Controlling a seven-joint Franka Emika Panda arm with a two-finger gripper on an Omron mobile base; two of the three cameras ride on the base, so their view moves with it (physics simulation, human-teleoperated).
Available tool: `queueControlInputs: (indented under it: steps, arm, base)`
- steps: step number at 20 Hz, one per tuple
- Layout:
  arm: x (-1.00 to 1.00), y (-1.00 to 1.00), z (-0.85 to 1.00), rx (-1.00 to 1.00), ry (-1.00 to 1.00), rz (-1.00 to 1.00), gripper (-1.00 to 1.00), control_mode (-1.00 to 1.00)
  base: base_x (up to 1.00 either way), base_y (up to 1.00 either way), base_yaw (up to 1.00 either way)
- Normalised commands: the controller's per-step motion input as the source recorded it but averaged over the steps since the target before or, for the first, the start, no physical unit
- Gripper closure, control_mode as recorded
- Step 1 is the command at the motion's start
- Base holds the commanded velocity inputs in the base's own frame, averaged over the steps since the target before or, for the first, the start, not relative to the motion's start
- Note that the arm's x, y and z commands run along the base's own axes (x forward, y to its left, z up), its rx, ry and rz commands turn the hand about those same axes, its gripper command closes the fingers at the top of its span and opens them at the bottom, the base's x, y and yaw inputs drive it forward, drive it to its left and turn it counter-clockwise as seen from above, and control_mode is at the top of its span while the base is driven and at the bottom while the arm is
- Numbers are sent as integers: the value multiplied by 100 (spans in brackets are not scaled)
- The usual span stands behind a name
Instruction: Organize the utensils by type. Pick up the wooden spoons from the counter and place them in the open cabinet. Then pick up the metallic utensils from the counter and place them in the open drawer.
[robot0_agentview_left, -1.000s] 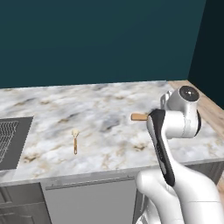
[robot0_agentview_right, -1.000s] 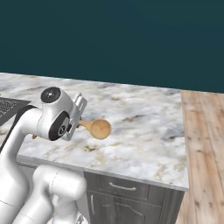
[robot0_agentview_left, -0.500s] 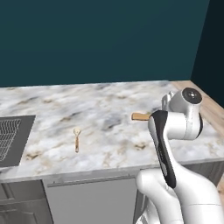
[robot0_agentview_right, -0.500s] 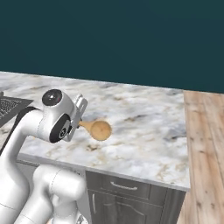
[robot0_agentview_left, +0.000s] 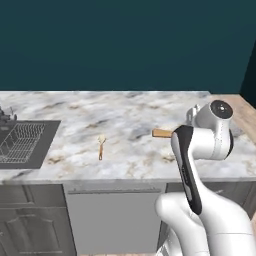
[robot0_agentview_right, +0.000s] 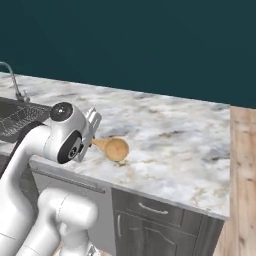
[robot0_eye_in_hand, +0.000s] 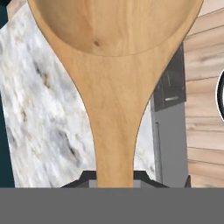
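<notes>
Marble-topped desk (robot0_agentview_left: 75, 107) runs beneath a dark teal wall in a simulated kitchen, a sink (robot0_agentview_left: 22, 142) sunk at its left end. One wooden spoon (robot0_agentview_right: 113, 148) rides above the desk near its front edge, its handle disappearing into the claw (robot0_eye_in_hand: 114, 181), which grips it, bowl pointing away from the wrist, likely for carrying toward the open cabinet. One small utensil (robot0_agentview_left: 101, 147) lies alone on the stone, well apart from the spoon and closer to the sink; whether it is wood or metal cannot be told.
</notes>
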Motion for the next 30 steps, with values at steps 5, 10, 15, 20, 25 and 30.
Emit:
queueControlInputs:
  steps: [5,10,15,20,25,30]
  arm:
    - [0,0,0,0,0,0,100,100]
    - [0,0,0,0,0,0,100,100]
    - [0,0,0,0,0,0,100,100]
    - [0,0,0,0,0,0,100,100]
    - [0,0,0,0,0,0,100,100]
    - [0,0,0,0,0,0,100,100]
  base:
    - [-26,-1,43]
    - [-20,-12,54]
    - [-23,-22,60]
    - [-23,-28,62]
    - [-2,-26,62]
    - [0,-35,60]
